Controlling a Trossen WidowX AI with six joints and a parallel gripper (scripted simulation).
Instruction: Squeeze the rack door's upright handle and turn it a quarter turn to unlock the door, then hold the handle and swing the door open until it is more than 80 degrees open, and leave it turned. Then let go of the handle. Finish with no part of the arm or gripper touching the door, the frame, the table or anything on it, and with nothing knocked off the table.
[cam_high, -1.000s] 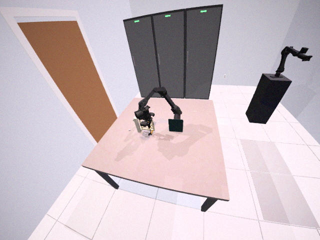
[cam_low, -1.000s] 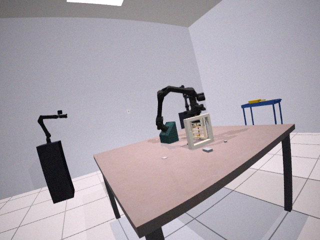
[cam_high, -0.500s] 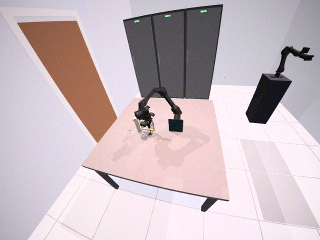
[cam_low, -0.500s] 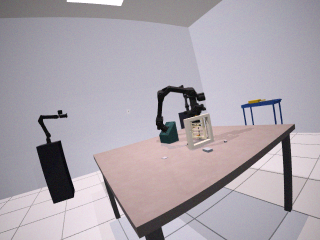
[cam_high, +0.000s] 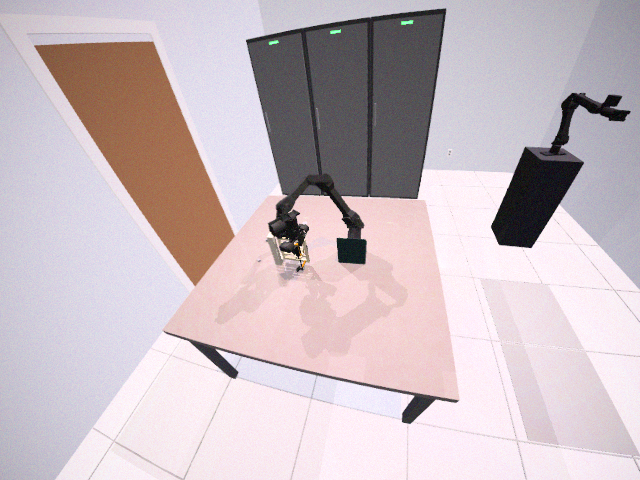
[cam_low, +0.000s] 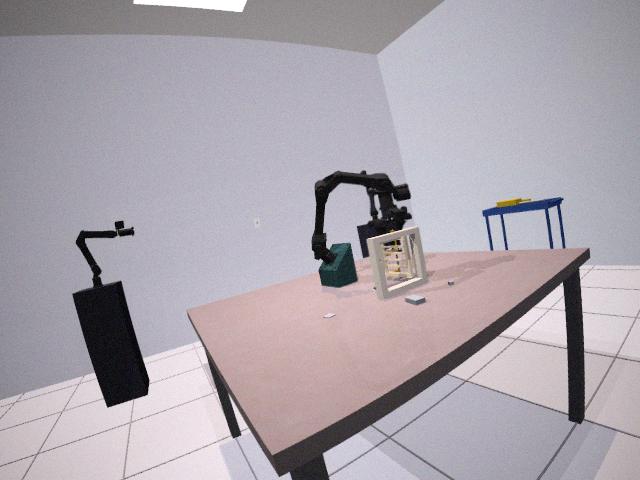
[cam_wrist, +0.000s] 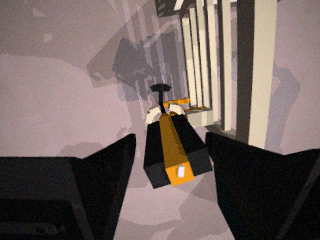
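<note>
The cream frame (cam_high: 275, 251) (cam_low: 378, 271) stands upright on the table. The barred cream door (cam_wrist: 195, 65) stands swung well out from it, at roughly a right angle; the exact angle cannot be told. The black and orange handle (cam_wrist: 175, 145) (cam_high: 301, 268) is at the door's free edge, beside an orange latch piece (cam_wrist: 178, 103). My gripper (cam_wrist: 171, 138) is open, with one finger on each side of the handle and visible gaps beside its upper part in the wrist view. In the exterior view the frame partly hides the door and handle.
My arm rises from a dark green wedge-shaped base (cam_high: 351, 251) (cam_low: 338, 271) and arches over to the door. A grey block (cam_low: 415, 299), a small dark block (cam_low: 450, 283) and a flat pale piece (cam_low: 329, 315) lie on the table around the frame.
</note>
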